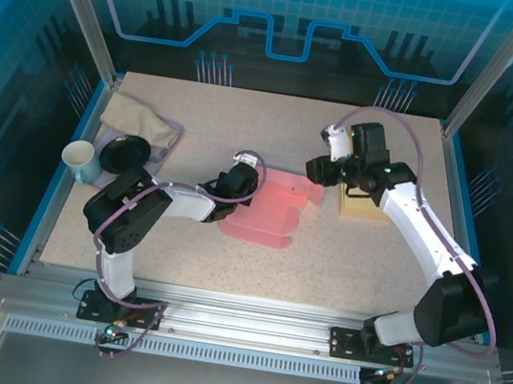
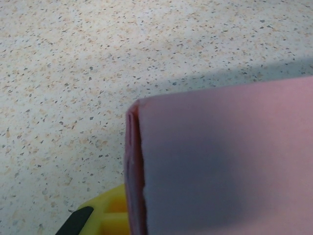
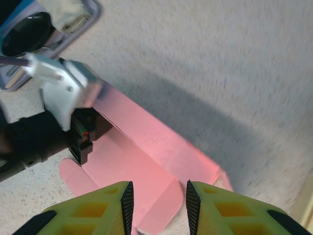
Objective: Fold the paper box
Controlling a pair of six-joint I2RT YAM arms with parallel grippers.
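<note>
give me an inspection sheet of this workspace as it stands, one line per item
surface: speckled beige tabletop, no spills seen
job's things: pink paper box, partly folded, lying at centre
clutter: white cup at the left edge; beige cloth and black round dish on a lilac tray; tan block at right
grippers: left gripper shut on the pink paper box's left edge; right gripper open above its right end, holding nothing
cables: purple cables looped along both arms, no snag seen
surroundings: blue panel walls on metal posts
</note>
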